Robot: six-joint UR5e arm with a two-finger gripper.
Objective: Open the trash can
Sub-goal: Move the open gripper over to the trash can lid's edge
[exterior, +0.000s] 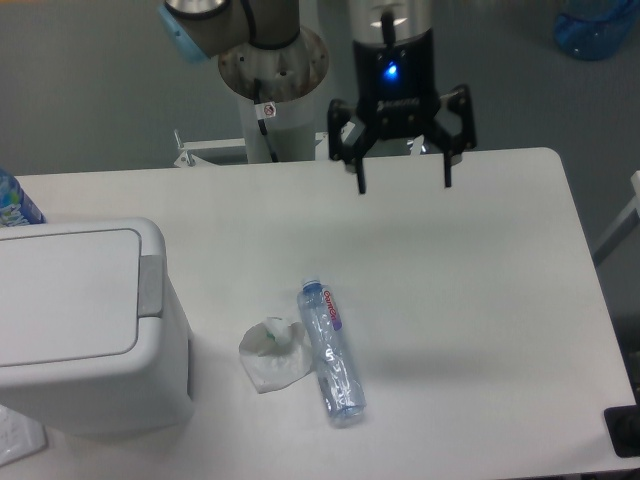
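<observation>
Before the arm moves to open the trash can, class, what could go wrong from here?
1. The gripper hangs open at the table's far edge, well away from the trash can, so a low sweep across might clip the clear bottle or the crumpled paper.
2. The grey push tab is small; a slightly off press could land on the lid instead and fail to open it.

Clear plastic bottle (331,353) lying on white surface (470,290): purple-pink label near blue cap, lettering too small to read. Black gripper (404,186) body: pale brand lettering under blue light, illegible. White robot base column (268,118): small round red-and-white sticker, symbol unclear. No text, number or sign can be read anywhere.
</observation>
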